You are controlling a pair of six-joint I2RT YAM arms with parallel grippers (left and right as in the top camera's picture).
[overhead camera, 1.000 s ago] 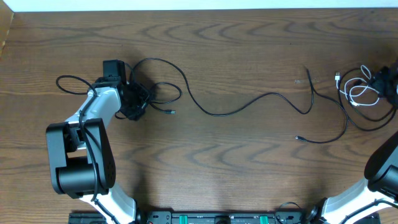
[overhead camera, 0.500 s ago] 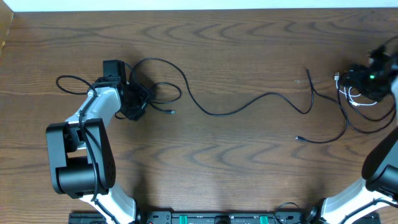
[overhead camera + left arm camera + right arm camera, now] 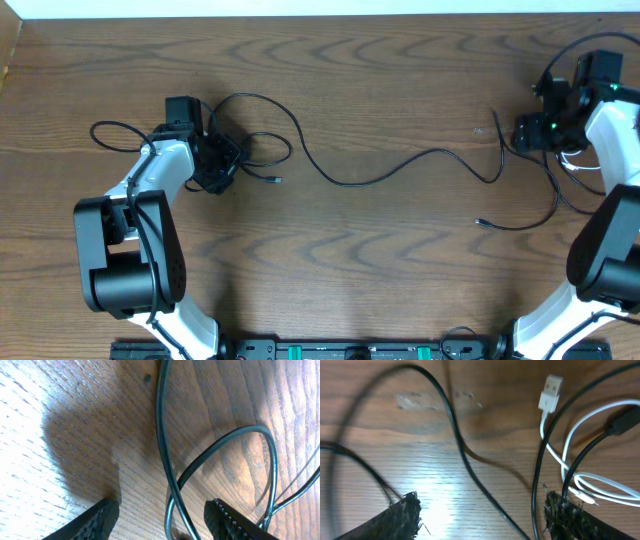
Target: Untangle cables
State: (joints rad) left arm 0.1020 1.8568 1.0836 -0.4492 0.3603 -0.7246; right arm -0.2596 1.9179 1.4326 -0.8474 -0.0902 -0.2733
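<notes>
Long black cables point(image 3: 380, 175) wind across the table from a knot of loops point(image 3: 250, 150) at the left to the right side. My left gripper point(image 3: 215, 165) hovers low over that knot and is open; a looped black cable point(image 3: 169, 485) lies between its fingers point(image 3: 95, 522) without touching them. My right gripper point(image 3: 530, 132) is open above the right-hand bundle. A black cable point(image 3: 470, 467) runs across the gap between its fingers point(image 3: 402, 515). The white cable point(image 3: 592, 485) coils beside the right finger, with its USB plug point(image 3: 550, 387) lying further up.
Another black cable end point(image 3: 480, 222) lies loose on the wood at centre right. A loop point(image 3: 110, 135) trails off to the left of the left arm. The arms' bases point(image 3: 130, 260) stand along the near edge of the table.
My right arm has swung in from the right edge, moving left and down to hover over the cables by the white coil; its jaws have narrowed a little. The left arm has not moved.
</notes>
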